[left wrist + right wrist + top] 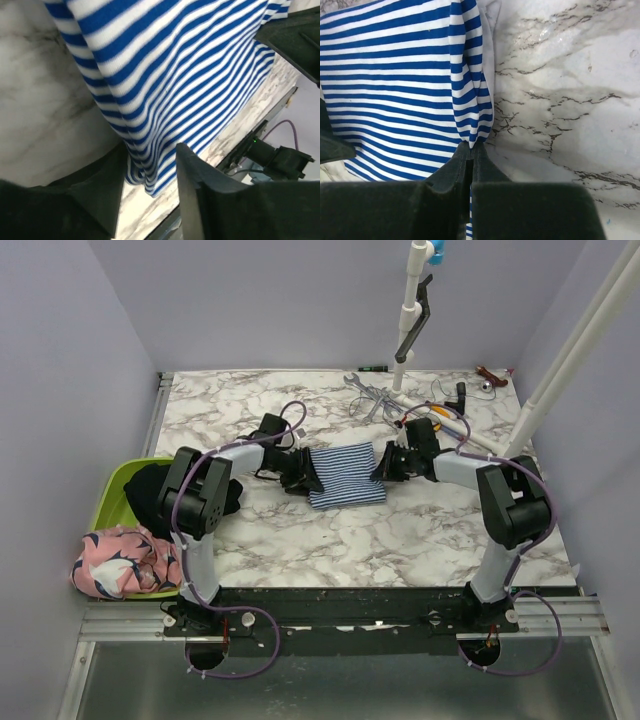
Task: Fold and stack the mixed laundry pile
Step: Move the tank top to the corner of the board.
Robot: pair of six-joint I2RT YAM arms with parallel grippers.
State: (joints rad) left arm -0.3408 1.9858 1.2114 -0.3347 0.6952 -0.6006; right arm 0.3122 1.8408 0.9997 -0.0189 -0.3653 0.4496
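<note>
Striped garment (345,475) is lying at the middle of the bench (420,530); we are seeing the right claw (471,149) pinching its edge tight, and the left claw (150,165) gaping loosely around the opposite edge.

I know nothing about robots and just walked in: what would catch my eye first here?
A blue-and-white striped cloth lies in the middle of the marble table; the right tool is pinched shut on one edge, the left tool open around the opposite edge. At the left, a lime green basin holds a black garment, a pink printed cloth draped over its near end.
</note>
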